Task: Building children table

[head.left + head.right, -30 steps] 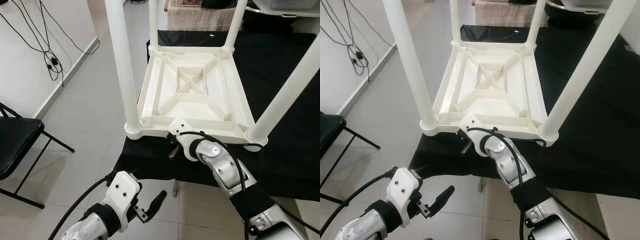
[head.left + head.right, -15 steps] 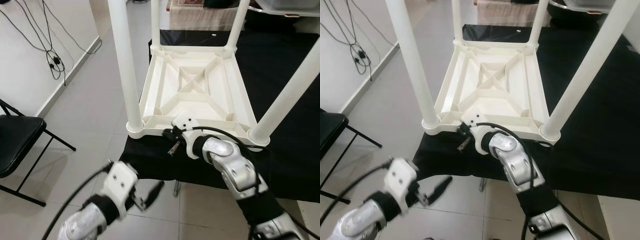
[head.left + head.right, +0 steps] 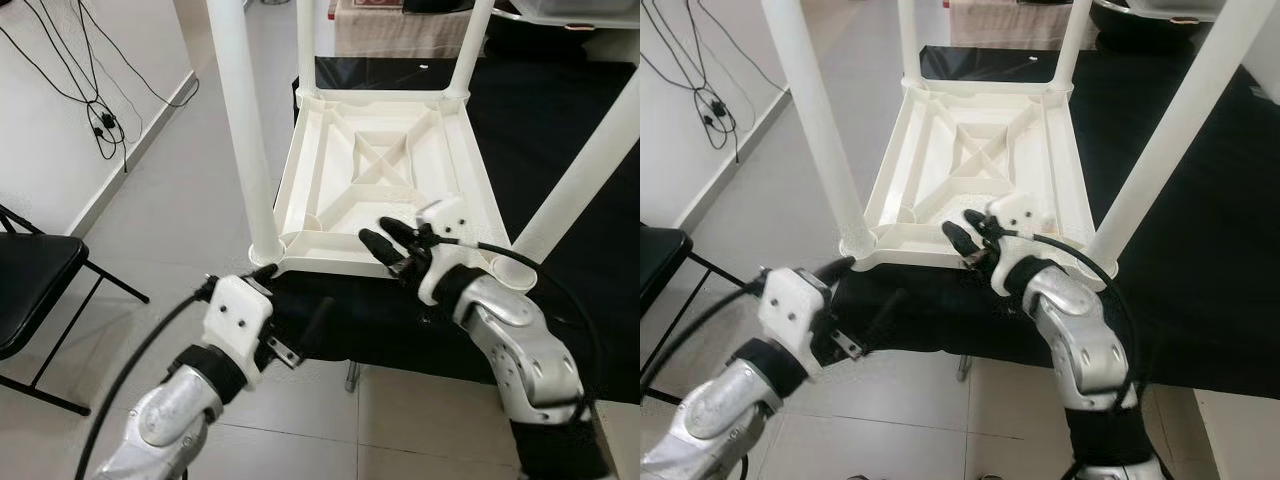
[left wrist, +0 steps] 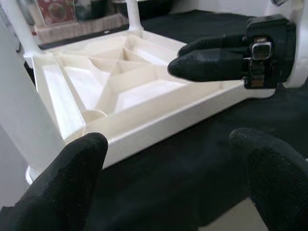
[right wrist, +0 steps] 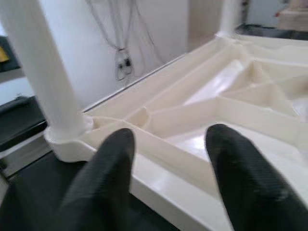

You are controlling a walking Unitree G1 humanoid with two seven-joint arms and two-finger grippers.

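A white plastic children's table (image 3: 380,165) lies upside down on a black cloth (image 3: 585,300), its four legs pointing up. The near left leg (image 3: 240,130) stands in its corner socket. My right gripper (image 3: 388,250) hovers open just over the table's near rim, fingers pointing toward the near left corner; in the right wrist view the gripper (image 5: 168,139) has that rim and leg base beyond it. My left gripper (image 3: 295,292) is open with nothing in it, in front of the near rim by the left corner. In the left wrist view the gripper (image 4: 168,149) faces the rim and the right gripper's fingers (image 4: 207,60).
A black folding chair (image 3: 30,280) stands on the tiled floor at the left. Cables (image 3: 100,120) hang down the white wall. Boxes and a cloth-covered stand (image 3: 400,30) lie behind the table. The near right leg (image 3: 580,170) leans across the right side.
My right gripper came up from under the near rim and now sits above it. My left gripper rose toward the table's near left corner.
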